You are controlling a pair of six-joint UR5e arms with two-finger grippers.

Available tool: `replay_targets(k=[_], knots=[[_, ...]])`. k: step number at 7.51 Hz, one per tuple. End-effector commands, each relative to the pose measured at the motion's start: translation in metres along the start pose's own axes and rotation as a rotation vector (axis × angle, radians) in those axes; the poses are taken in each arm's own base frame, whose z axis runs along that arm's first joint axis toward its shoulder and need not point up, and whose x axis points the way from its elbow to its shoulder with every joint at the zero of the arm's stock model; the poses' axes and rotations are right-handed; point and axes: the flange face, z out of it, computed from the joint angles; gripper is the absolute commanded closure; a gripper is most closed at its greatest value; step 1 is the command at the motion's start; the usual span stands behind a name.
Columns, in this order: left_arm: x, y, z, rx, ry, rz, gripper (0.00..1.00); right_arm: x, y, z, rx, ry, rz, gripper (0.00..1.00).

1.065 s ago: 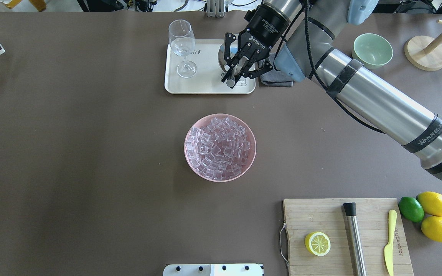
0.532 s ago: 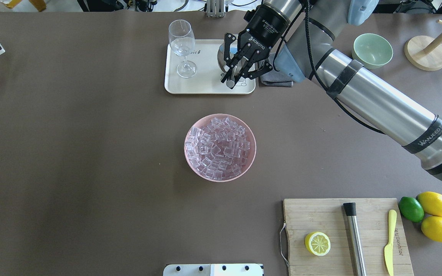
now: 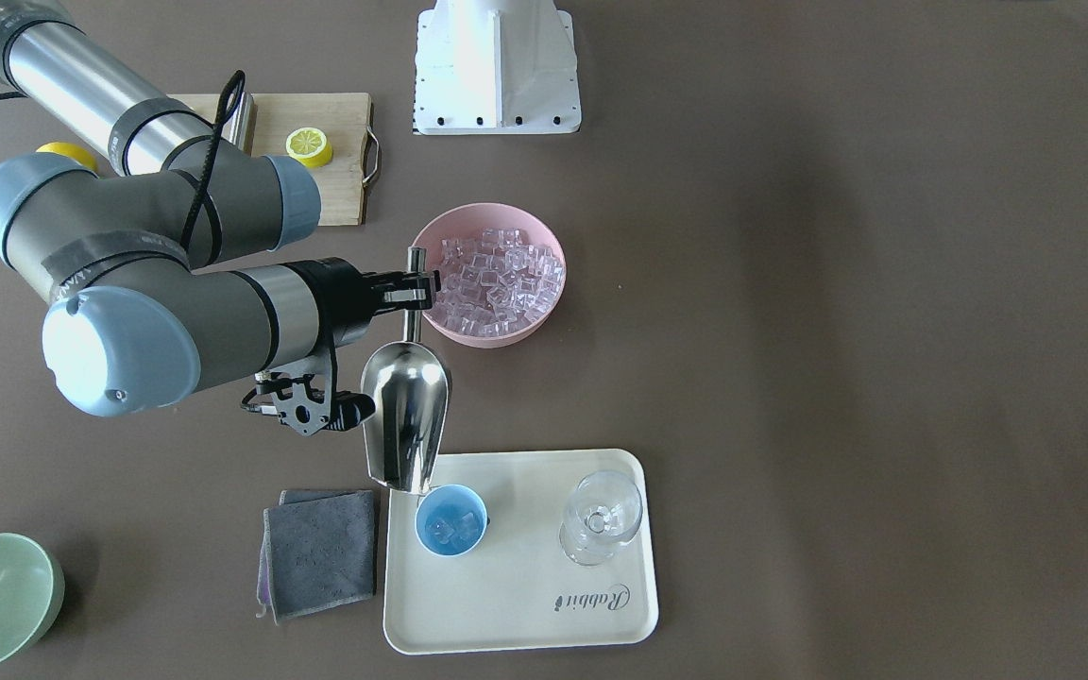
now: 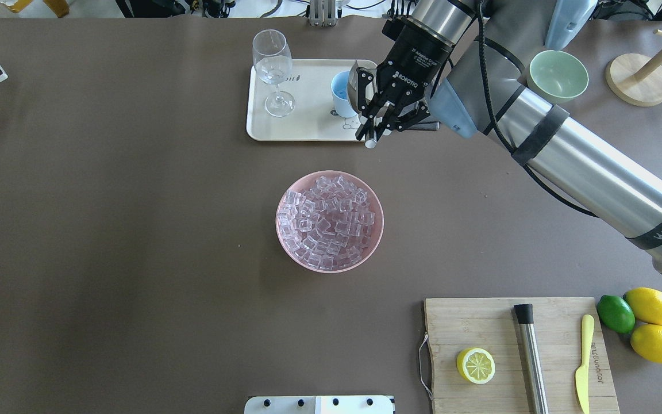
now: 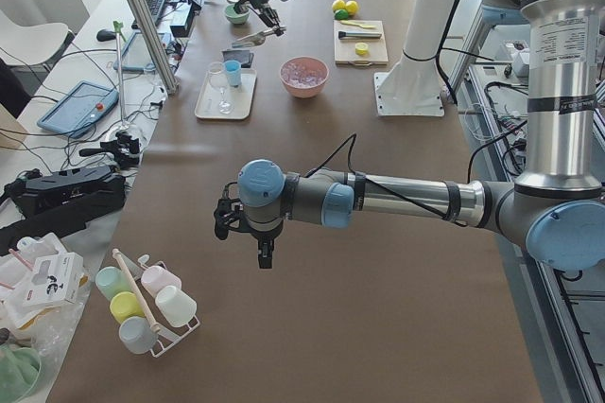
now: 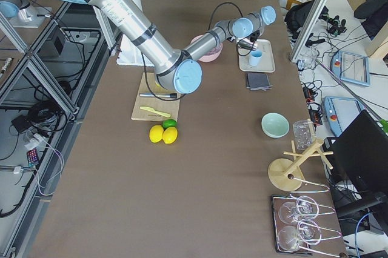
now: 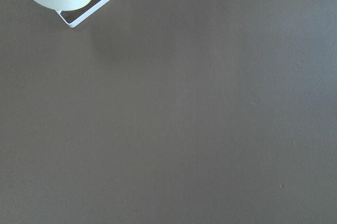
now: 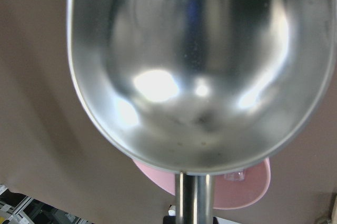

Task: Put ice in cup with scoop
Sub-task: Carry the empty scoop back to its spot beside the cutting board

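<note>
My right gripper (image 3: 415,291) is shut on the thin rod handle of the steel scoop (image 3: 405,416). The scoop is tilted steeply, its mouth down just beside the rim of the light-blue cup (image 3: 450,520). The cup stands on the cream tray (image 3: 591,604) and holds a few ice cubes. The right wrist view shows the scoop's trough (image 8: 200,66) empty. In the overhead view the gripper (image 4: 372,133) is at the tray's right edge, next to the cup (image 4: 339,92). More ice (image 4: 328,221) fills the pink bowl (image 4: 281,230). My left gripper (image 5: 265,256) shows only in the exterior left view; I cannot tell its state.
A stemmed glass (image 4: 273,69) stands on the tray's left part. A grey cloth (image 3: 317,548) lies beside the tray. A pale green bowl (image 4: 558,75) is at the far right. A cutting board (image 4: 492,328) holds half a lemon, a steel cylinder and a knife.
My right gripper has moved right and toward the robot with the scoop, off the cup. The cup, hidden before, now shows in the overhead view.
</note>
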Motion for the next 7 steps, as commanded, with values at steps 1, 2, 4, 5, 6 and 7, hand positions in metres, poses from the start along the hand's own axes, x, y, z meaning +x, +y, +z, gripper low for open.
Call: replay_targets(k=[1,2,4,5,6,7], knots=[[-0.003,0.002,0.001,-0.010,-0.006,0.088,0.02,0.058,0.028,-0.002,0.189,0.146,-0.046,1.00],[-0.012,0.005,-0.003,-0.026,-0.009,0.170,0.02,0.078,0.040,0.014,0.222,0.198,-0.056,1.00],[-0.021,0.006,-0.016,-0.008,-0.012,0.169,0.02,0.129,0.072,0.043,0.207,0.241,-0.061,1.00],[-0.020,0.006,-0.018,-0.020,-0.013,0.150,0.02,0.151,0.088,0.061,0.176,0.255,-0.062,1.00],[-0.021,0.006,-0.020,-0.041,-0.027,0.123,0.02,0.171,0.097,0.075,0.150,0.270,-0.049,1.00],[-0.025,0.008,-0.020,-0.043,-0.062,0.122,0.02,0.186,0.097,0.087,0.128,0.285,-0.032,1.00]])
